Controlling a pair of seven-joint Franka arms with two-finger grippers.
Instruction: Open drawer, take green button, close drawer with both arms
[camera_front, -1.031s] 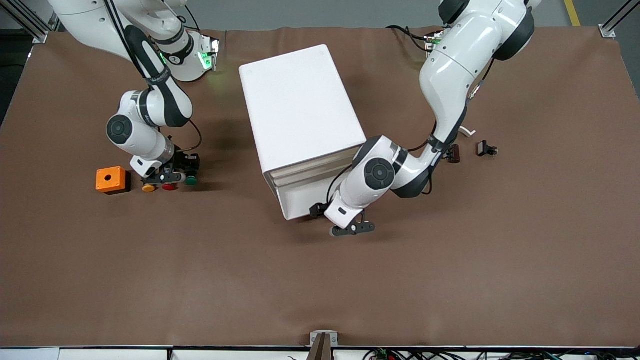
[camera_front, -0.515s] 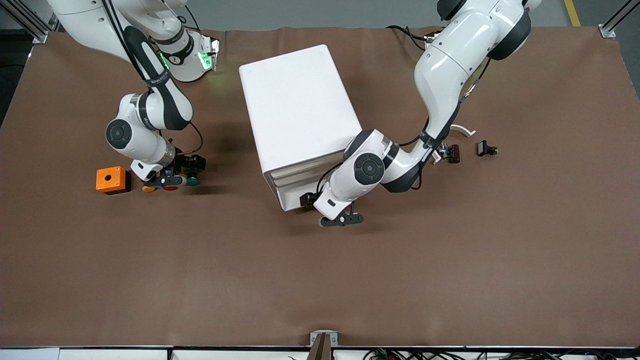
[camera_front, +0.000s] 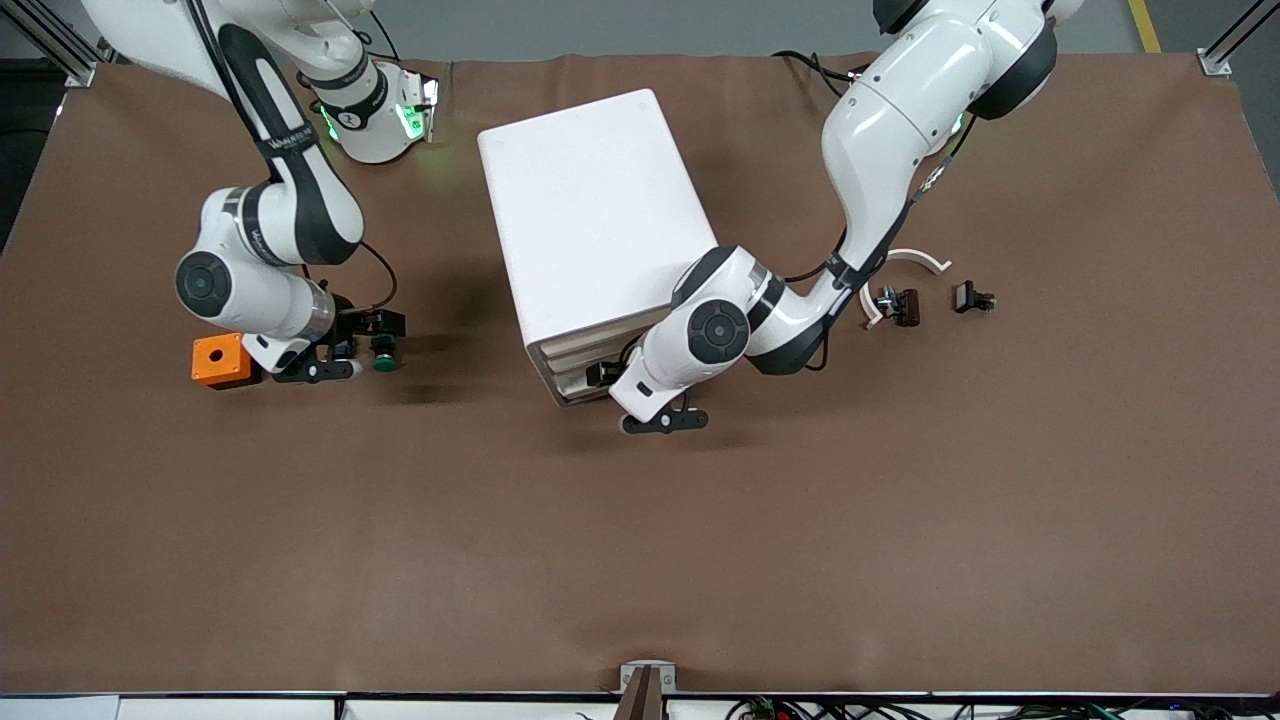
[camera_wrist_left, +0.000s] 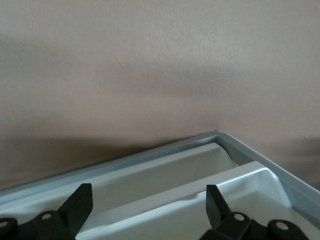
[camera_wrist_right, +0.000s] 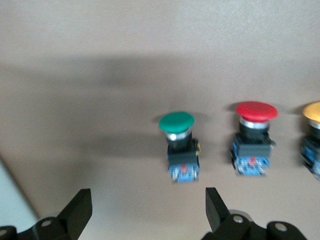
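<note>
The green button (camera_front: 383, 361) (camera_wrist_right: 178, 123) lies on the table beside the red and yellow ones, toward the right arm's end. My right gripper (camera_front: 318, 370) (camera_wrist_right: 148, 197) hangs open above the table, close to the green button and apart from it, with nothing between its fingers. The white cabinet (camera_front: 600, 210) stands mid-table. Its lowest drawer (camera_front: 578, 388) (camera_wrist_left: 165, 175) is shut. My left gripper (camera_front: 662, 421) (camera_wrist_left: 148, 195) is open at the drawer's front, holding nothing, with the drawer's edge showing between its fingers.
The red button (camera_wrist_right: 256, 111) and yellow button (camera_wrist_right: 312, 111) lie in a row with the green one. An orange box (camera_front: 221, 360) sits right beside my right gripper. Two small black parts (camera_front: 905, 305) and a white curved piece (camera_front: 915, 258) lie toward the left arm's end.
My right gripper has opened, left the green button on the table and risen. My left gripper has moved toward the cabinet, and the drawer has slid in.
</note>
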